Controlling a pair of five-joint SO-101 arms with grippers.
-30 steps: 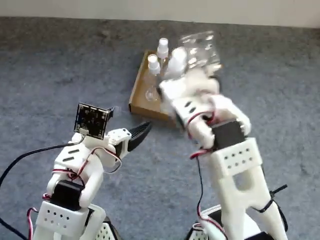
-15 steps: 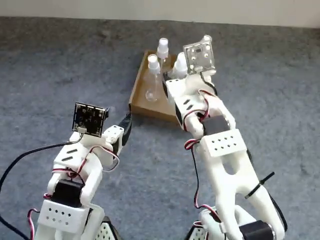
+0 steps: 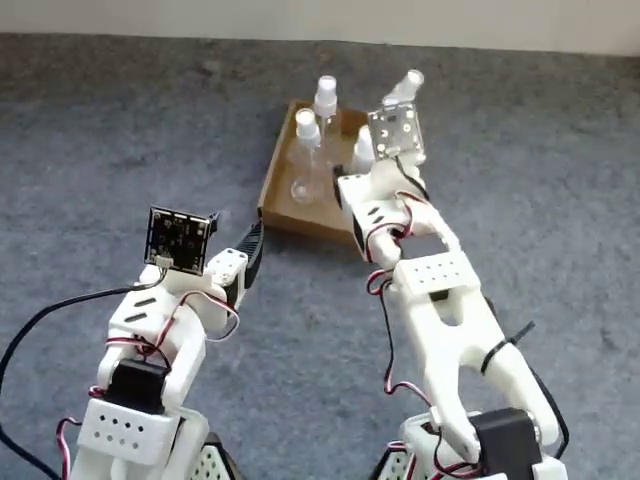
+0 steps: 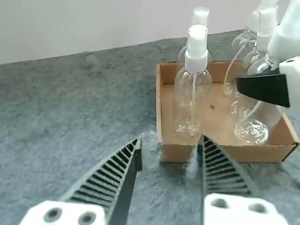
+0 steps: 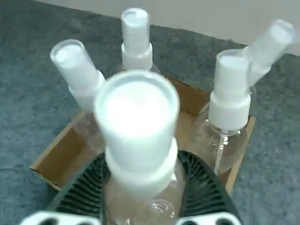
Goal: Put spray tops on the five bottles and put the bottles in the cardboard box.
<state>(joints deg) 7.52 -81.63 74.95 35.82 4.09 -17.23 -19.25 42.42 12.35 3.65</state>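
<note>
Leftmost in the high view, the left hand (image 3: 252, 256) hangs well above the grey surface (image 3: 100, 150), just short of the box (image 3: 270, 190). In its own wrist view the left hand (image 4: 169, 145) is about half open and holds nothing, and the near wall of the box (image 4: 211, 152) lies just beyond the fingertips.

Inside the box, toward its left side, one bottle (image 3: 304, 155) stands upright with its spray top on. A second capped bottle (image 3: 326, 98) stands behind it at the far wall.

Further right, the right hand (image 5: 140, 187) is closed on a third bottle (image 5: 137, 126), one black finger on each side of the clear body below the white top. From the left wrist view that bottle (image 4: 255, 124) sits low inside the box, with a black finger (image 4: 262, 89) across it.

Right of the held one, a fourth bottle (image 5: 228, 93) stands upright in the box. A fifth (image 5: 274, 37) leans behind it, its top tilted outward toward the box's far right corner. All five carry spray tops.
</note>
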